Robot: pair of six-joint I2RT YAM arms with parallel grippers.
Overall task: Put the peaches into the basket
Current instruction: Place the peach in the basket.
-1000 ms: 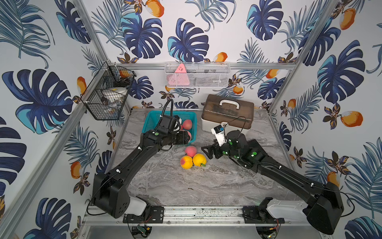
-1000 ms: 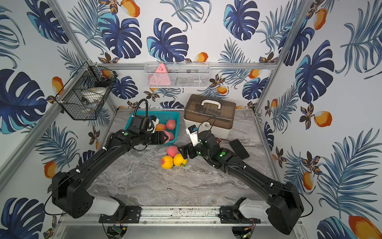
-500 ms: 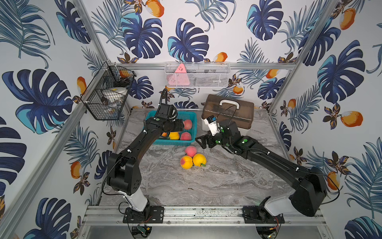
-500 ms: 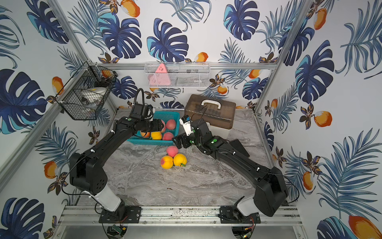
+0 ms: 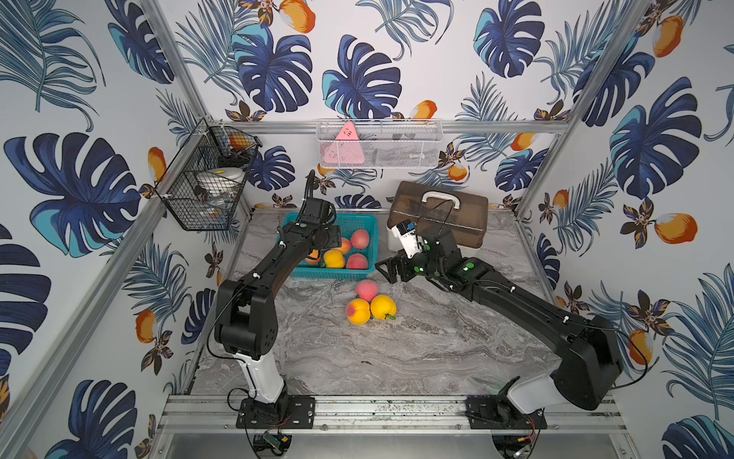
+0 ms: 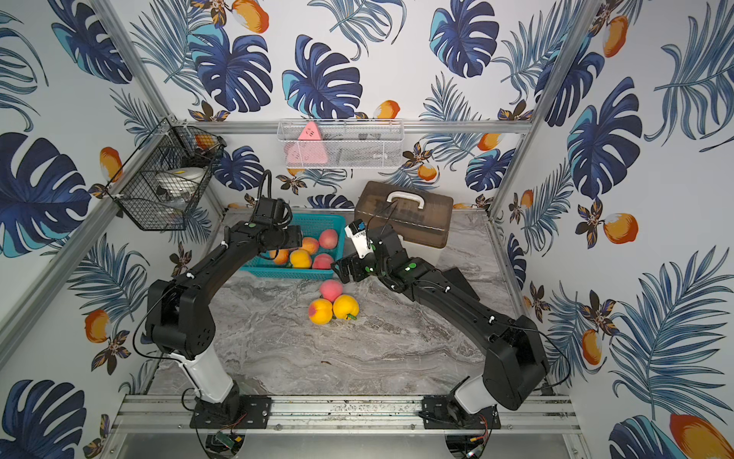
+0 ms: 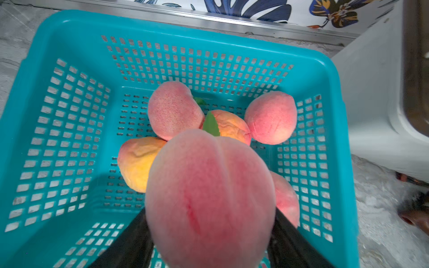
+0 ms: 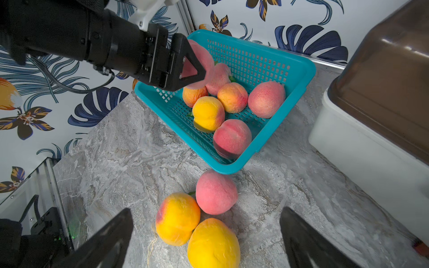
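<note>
The teal basket (image 5: 371,238) (image 7: 69,23) stands at the back left of the table with several peaches (image 8: 232,97) in it. My left gripper (image 7: 210,212) (image 5: 333,238) hangs over the basket, shut on a large pink peach (image 7: 210,197) (image 8: 204,58). In front of the basket three peaches lie touching on the table: a pink one (image 5: 366,289) (image 8: 216,192), a yellow-red one (image 5: 358,311) and a yellow one (image 5: 383,307). Just behind and above them my right gripper (image 5: 391,270) (image 8: 206,210) stands wide open, holding nothing.
A white box with a brown lid (image 5: 441,214) stands right of the basket, close behind my right wrist. A black wire basket (image 5: 202,190) hangs on the left wall and a white mesh basket (image 5: 377,147) on the back wall. A flat black object (image 6: 456,282) lies beside the right arm.
My left gripper has carried the pink peach from the basket's front edge to over its inside. My right gripper has shifted a little toward the back and stayed open.
</note>
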